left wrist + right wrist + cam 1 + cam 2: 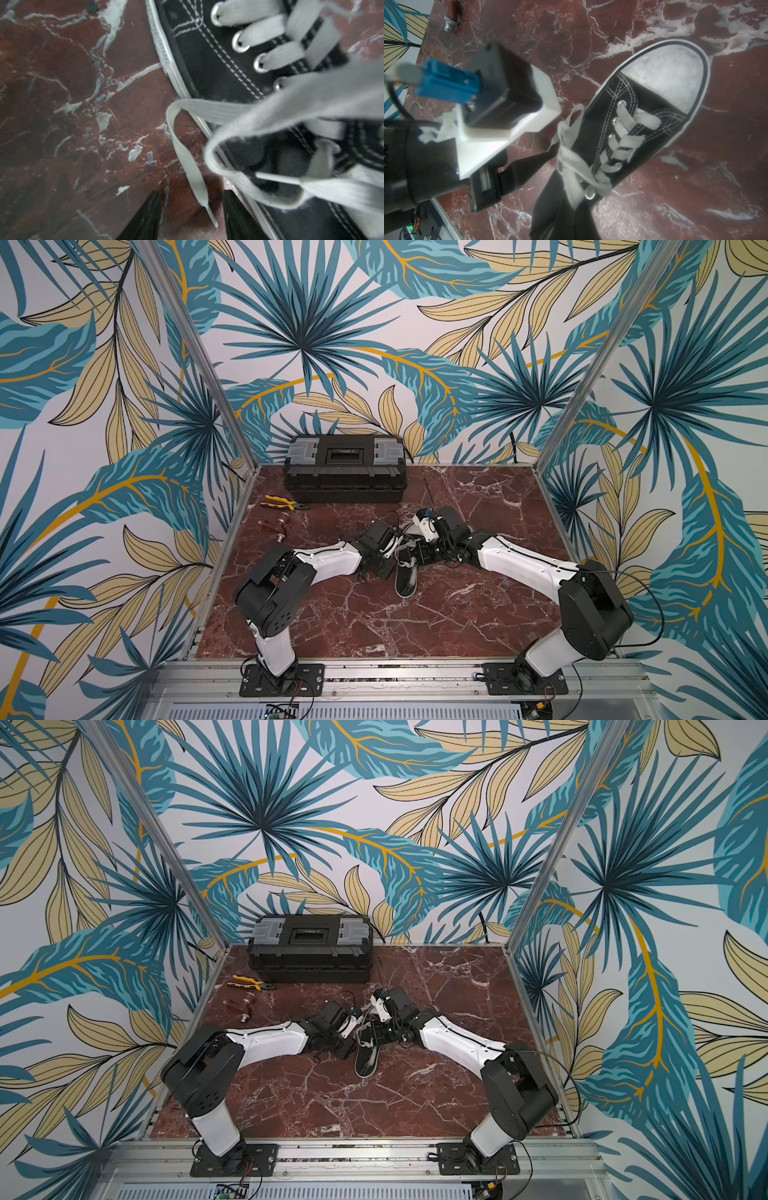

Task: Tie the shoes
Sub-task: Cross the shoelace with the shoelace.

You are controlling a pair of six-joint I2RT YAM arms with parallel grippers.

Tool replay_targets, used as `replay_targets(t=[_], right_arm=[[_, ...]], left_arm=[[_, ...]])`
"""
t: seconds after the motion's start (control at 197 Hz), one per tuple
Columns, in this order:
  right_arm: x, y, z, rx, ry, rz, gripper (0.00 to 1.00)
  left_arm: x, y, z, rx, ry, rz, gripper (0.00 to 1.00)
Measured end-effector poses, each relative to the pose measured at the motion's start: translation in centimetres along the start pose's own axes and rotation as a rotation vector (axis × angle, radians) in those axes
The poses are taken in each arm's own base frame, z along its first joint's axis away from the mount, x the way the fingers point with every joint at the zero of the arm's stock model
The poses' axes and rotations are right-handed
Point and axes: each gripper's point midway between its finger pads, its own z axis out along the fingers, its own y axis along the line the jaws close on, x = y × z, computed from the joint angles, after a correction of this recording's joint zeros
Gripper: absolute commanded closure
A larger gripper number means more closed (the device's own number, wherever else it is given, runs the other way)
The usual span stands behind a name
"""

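Pinching laces (572,166) with closed right fingers (560,220), left fingers (145,216) parted around lace tip (209,214), black sneaker (639,116)

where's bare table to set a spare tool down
Free: the front strip between the sneaker and the table's near edge, and the right rear corner beside the toolbox. Crowded: the middle, where left arm and right arm meet over the sneaker, and the left rear edge with pliers and small fittings.
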Motion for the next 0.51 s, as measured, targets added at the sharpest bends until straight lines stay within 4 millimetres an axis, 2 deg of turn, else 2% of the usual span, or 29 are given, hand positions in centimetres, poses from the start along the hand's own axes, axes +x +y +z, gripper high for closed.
replay_targets(t=[0.086, 0.446, 0.507], right_arm=[[0.0, -0.1, 0.0, 0.001, -0.001, 0.001, 1.00], [0.0, -0.1, -0.1, -0.012, 0.004, 0.012, 1.00], [0.0, 0.1, -0.1, -0.028, 0.009, 0.021, 1.00]], left_arm=[[-0.2, 0.1, 0.2, -0.031, -0.006, 0.014, 0.56], [-1.3, 0.1, 0.8, -0.065, -0.040, 0.017, 1.00], [-1.4, 0.2, 0.8, -0.070, -0.043, 0.006, 1.00]])
